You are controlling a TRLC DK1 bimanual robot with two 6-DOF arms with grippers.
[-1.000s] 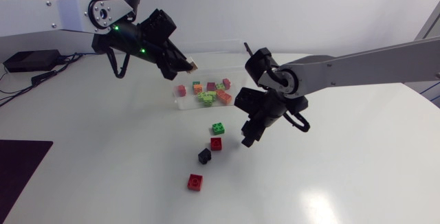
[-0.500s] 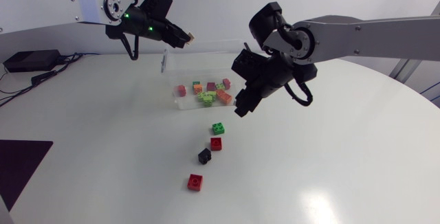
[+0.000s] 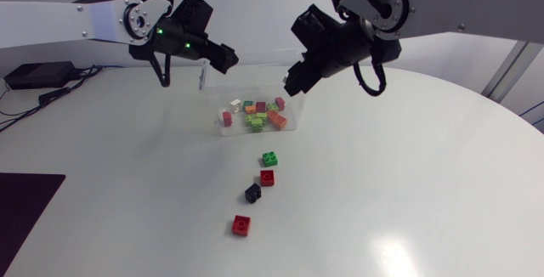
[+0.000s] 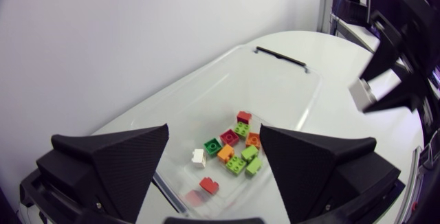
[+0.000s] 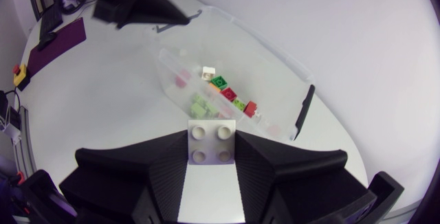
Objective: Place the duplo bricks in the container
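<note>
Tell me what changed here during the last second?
The left tool lifted and let go of a white brick, now lying in the container. The right tool rose and swung toward the container, shut on a second white brick. The loose green brick, black brick and red bricks stayed put.

My left arm (image 3: 76,18) comes in from the side edge, its silver-grey link nearly level, the black wrist bent downward and inward with green lights showing on it; the left gripper (image 3: 223,56) hangs raised above the table, its two wedge fingers (image 4: 110,162) spread wide with nothing between them; my right arm (image 3: 476,9) reaches in high, past the middle, wrist angled down toward the other arm; the right gripper (image 3: 293,81) has both fingers pressed on a white brick (image 5: 212,145), studs facing its camera; the two grippers stand apart.
</note>
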